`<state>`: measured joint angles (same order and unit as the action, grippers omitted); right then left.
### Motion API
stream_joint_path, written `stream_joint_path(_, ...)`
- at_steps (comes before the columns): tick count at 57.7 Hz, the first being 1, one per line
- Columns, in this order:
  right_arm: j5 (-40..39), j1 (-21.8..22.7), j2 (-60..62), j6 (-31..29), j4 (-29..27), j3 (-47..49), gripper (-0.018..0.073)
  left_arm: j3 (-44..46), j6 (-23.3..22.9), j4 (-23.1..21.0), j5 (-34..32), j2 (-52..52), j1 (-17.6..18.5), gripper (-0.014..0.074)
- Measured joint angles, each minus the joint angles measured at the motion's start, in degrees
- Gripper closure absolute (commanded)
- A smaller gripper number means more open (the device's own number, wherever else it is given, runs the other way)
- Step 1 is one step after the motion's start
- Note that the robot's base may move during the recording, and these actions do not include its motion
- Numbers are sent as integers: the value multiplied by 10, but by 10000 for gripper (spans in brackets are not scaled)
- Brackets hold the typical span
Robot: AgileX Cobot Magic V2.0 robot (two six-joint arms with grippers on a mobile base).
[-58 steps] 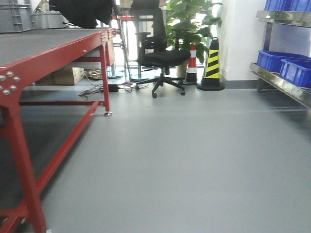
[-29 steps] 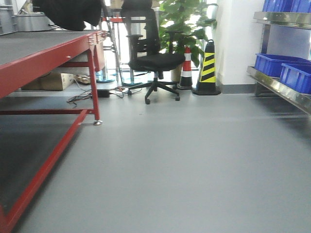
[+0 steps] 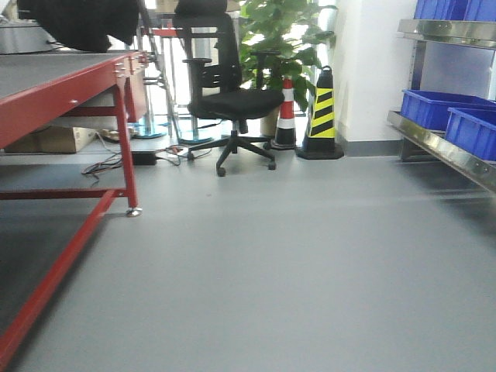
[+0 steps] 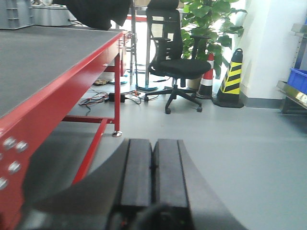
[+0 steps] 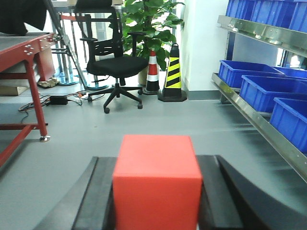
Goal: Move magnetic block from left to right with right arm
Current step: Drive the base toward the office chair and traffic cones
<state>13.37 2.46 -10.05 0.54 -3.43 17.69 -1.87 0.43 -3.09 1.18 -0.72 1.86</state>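
Note:
The magnetic block (image 5: 157, 179) is a plain red cube that fills the lower middle of the right wrist view. My right gripper (image 5: 157, 160) is shut on it, a black finger pressing each side. The left gripper (image 4: 153, 143) shows in the left wrist view, shut with its two pads touching and nothing between them. It hangs beside the red table (image 4: 57, 91), above the grey floor. Neither gripper nor the block appears in the front view.
The red-framed table (image 3: 70, 85) runs along the left. Ahead stand a black office chair (image 3: 225, 93), a striped red-and-white cone (image 3: 285, 116), a yellow-and-black cone (image 3: 319, 116) and a potted plant (image 3: 279, 39). Steel shelving with blue bins (image 3: 453, 116) lines the right. Cables (image 3: 167, 153) lie under the table's far end.
The front view has swung to the right: the red table slid toward the left edge, and the chair, cones and shelving shifted left in the frame.

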Motion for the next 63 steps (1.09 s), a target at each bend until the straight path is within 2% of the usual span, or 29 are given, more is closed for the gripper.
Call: stream_joint_path(63, 0, 0, 0, 0, 0, 0, 241, 0, 0, 0, 0, 0, 0, 722)
